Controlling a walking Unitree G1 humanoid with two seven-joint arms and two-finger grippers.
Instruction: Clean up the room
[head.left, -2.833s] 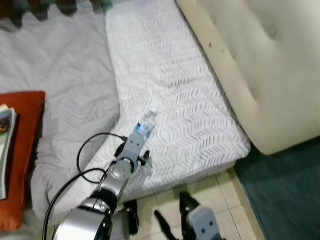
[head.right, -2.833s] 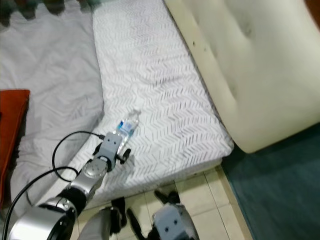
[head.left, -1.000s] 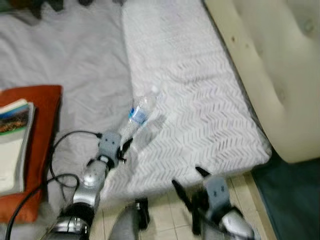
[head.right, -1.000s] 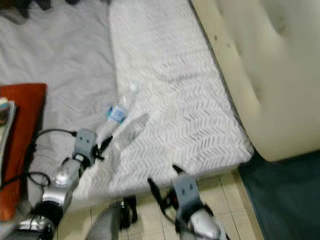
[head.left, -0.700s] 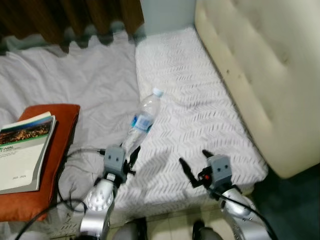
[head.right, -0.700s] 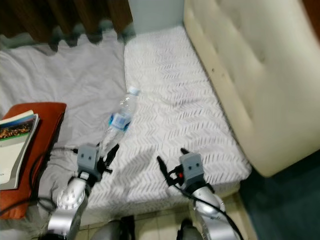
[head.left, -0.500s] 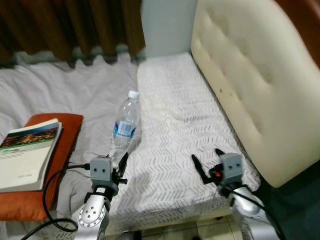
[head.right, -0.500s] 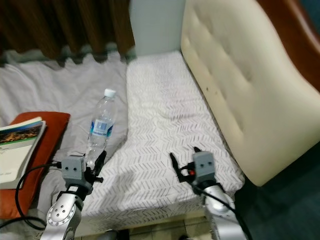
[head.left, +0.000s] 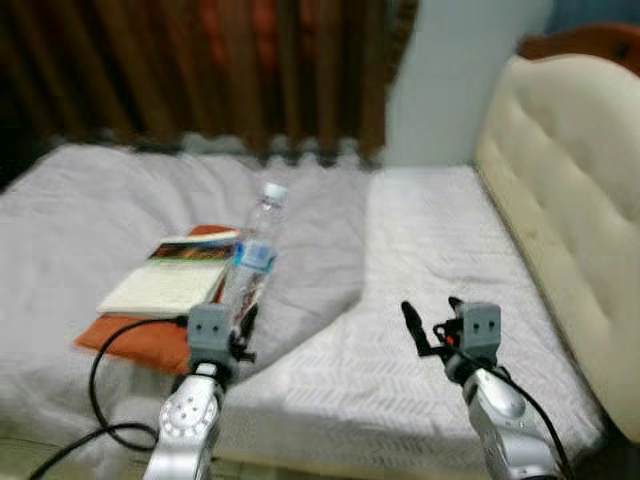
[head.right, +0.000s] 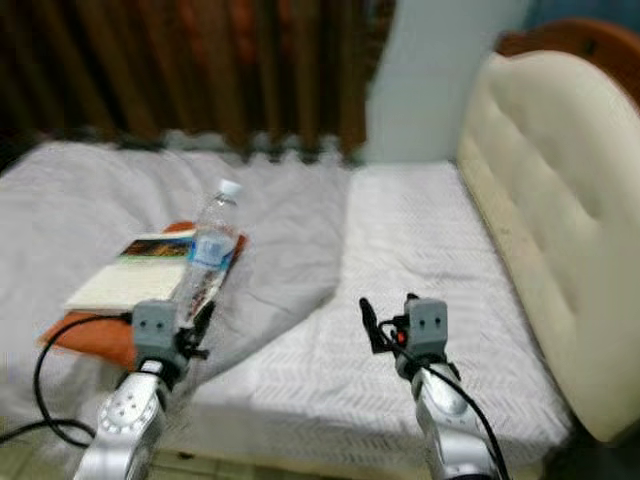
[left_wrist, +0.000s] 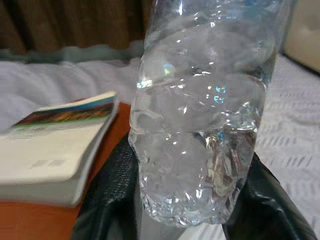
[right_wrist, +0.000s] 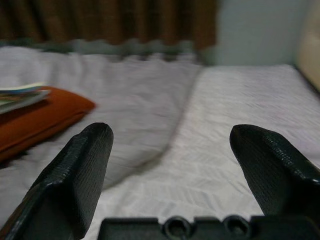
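My left gripper (left_wrist: 185, 200) is clamped on the plastic water bottle (head.left: 250, 262), its two black rubbery fingers (left_wrist: 112, 185) pressed against the bottle's lower body on either side. The bottle is clear, ribbed and crinkled, with water glinting inside, a blue label band around the middle and a white cap on top. I have it raised above the bed, standing nearly upright and leaning a little away from me, base down between the fingers.

My right gripper (head.right: 388, 318) is up in front of me over the bed, its textured black fingers (right_wrist: 80, 170) spread wide with nothing between them.

Just behind the bottle lies a book (head.left: 170, 280) with a pale cover and a colourful edge, resting flat on an orange-red cushion (head.right: 70, 335) that has a soft, matte look. From the left wrist view the book and cushion sit just beside the bottle, a little lower than it.

The bed below carries two surfaces: a rumpled grey sheet (head.left: 90, 200) with soft creases on my left, and a white quilted mattress cover (head.right: 420, 230) with a fine zigzag pattern on my right, one overlapping the other along a diagonal fold. A cream, padded, button-tufted headboard (head.right: 560, 220) with a dark wooden rim runs along the right side. Brown-red curtains (head.left: 200, 70) hang in vertical folds behind the bed, beside a pale blue wall (head.right: 440, 70). A black cable (head.left: 110, 400) loops off my left arm
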